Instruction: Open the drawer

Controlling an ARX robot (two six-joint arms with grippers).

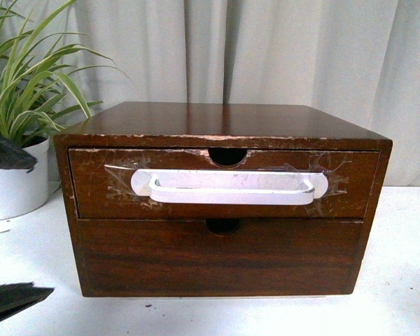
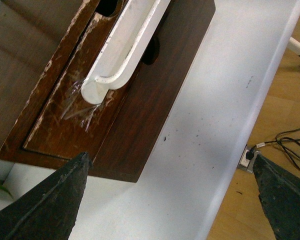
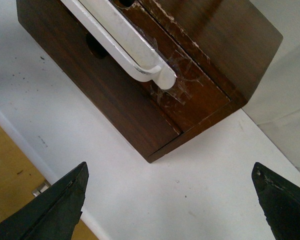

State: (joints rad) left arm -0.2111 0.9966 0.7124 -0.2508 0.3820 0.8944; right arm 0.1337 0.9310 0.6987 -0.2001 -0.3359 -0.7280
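As the right claw (image 3: 170,170) gapes—seemingly hovering—the drawer (image 1: 224,210) sits closed.

Front view: plant (image 1: 28,77) and pot (image 1: 14,187) are cut off at 9 o'clock. The pot is partly covered by a dark shape (image 1: 7,154), not identified. A second dark object (image 1: 10,299) at 8 o'clock is cut by the edge and not identified. Drawer (image 1: 224,203) interior is hidden; only blackness is seen through the notch (image 1: 227,155).

Wrist views: handle (image 2: 121,47) is cut off by the frame in both. Left fingers (image 2: 50,205) and right fingers (image 3: 52,207) are shown as tips only. Socket (image 2: 246,155) is half hidden behind a left finger.
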